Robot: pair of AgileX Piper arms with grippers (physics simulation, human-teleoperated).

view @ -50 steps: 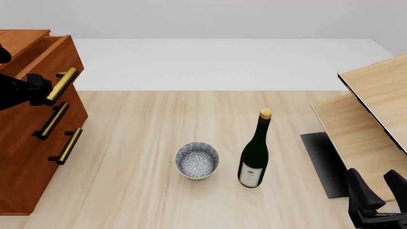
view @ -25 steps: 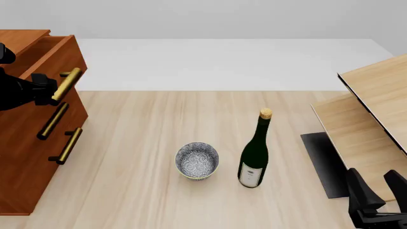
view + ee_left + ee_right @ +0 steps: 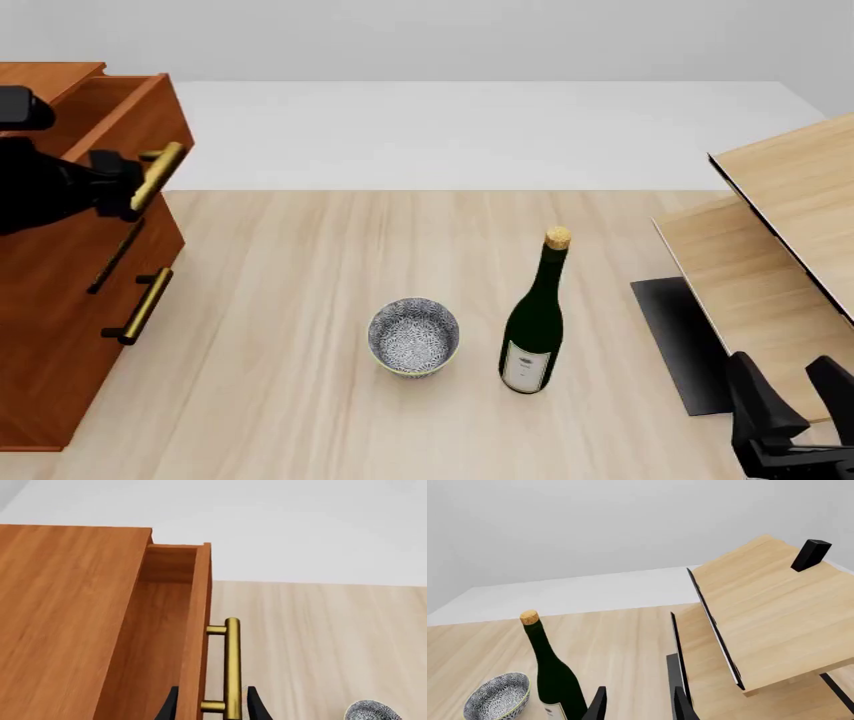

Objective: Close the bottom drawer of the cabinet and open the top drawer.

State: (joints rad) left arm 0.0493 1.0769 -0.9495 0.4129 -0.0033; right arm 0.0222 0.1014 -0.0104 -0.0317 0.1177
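Observation:
The reddish-brown cabinet (image 3: pixel 54 330) stands at the left. Its top drawer (image 3: pixel 127 120) is pulled out toward the table's middle, and its inside shows in the left wrist view (image 3: pixel 167 605). My left gripper (image 3: pixel 127 185) is open over the top drawer's front, with one finger inside the drawer and the other beyond the brass handle. The bottom drawer (image 3: pixel 80 370) sits flush with the middle drawer, its brass handle (image 3: pixel 144 305) free. My right gripper (image 3: pixel 790 400) is open and empty at the front right, far from the cabinet.
A patterned bowl (image 3: pixel 414 336) and a dark green wine bottle (image 3: pixel 534 320) stand mid-table. Pale light-wood furniture (image 3: pixel 787 220) slants in at the right, over a dark mat (image 3: pixel 674 340). The bottle (image 3: pixel 554 675) and the bowl (image 3: pixel 497 697) also show in the right wrist view.
The top drawer has slid further out to the right, with my left gripper pulling its front from inside. The right arm has not moved.

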